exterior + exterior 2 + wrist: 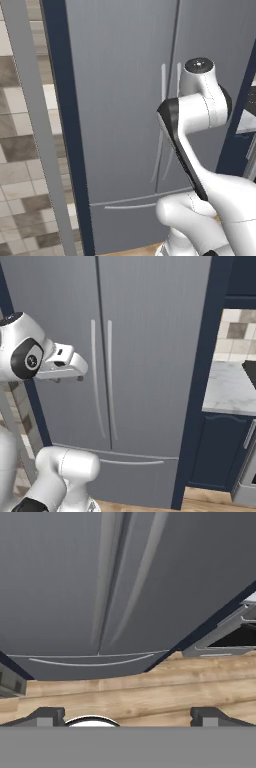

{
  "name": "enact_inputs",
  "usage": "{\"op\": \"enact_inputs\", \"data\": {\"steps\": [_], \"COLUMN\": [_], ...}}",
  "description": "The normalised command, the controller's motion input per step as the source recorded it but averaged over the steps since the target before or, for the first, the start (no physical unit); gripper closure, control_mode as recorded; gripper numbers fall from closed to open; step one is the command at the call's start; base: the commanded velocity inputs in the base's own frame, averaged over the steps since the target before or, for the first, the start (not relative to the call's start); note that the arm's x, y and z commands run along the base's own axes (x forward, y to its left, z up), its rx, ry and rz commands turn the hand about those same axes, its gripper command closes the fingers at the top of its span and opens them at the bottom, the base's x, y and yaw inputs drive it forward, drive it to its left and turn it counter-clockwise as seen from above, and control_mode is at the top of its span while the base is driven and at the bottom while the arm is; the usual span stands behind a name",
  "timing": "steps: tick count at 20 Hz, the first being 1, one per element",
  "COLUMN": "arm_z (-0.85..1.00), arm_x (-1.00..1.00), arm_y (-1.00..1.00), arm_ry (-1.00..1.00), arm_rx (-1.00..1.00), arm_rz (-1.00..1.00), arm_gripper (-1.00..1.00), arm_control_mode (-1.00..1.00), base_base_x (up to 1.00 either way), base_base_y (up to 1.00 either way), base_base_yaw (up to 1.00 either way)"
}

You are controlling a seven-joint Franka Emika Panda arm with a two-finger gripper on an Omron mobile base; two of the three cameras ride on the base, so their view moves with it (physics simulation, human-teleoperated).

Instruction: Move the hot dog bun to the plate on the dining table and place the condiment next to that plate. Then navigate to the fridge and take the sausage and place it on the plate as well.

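The fridge (120, 100) (150, 331) (75, 577) fills the scene, tall and grey. Both its doors are shut, and two long curved handles (102, 381) meet at the middle seam. Below them a drawer with a curved handle (131, 462) is closed too. My gripper (68, 379) (127, 717) hangs in front of the left door, short of the handles. It points down and toward the fridge, with its fingertips (47, 716) wide apart, open and empty. The hot dog bun, plate, dining table, condiment and sausage are out of view.
A navy side panel (200, 381) borders the fridge on the right. Beyond it are a marble worktop (230, 388) and a navy cabinet (220, 456). A grey post (35, 125) and a tiled wall (20, 165) stand to the left. Wooden floor (150, 687) lies below.
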Motion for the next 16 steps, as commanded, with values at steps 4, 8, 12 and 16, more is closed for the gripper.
{"op": "enact_inputs", "data": {"steps": [4,8,12,16], "arm_z": [-0.09,-0.18,-0.28,-0.33], "arm_x": [0.14,0.35,0.65,0.9], "arm_y": [-0.82,-0.65,-0.01,0.0], "arm_ry": [-0.01,-0.13,-0.15,-0.03], "arm_rx": [0.27,0.25,0.06,0.0], "arm_rz": [0.19,0.18,0.05,0.0], "arm_gripper": [-1.0,-1.0,-1.0,-1.0], "arm_control_mode": [-1.0,-1.0,-1.0,-1.0], "base_base_x": [0.0,0.0,0.0,0.0], "base_base_y": [0.0,0.0,0.0,0.0], "base_base_yaw": [0.0,0.0,0.0,0.0]}}
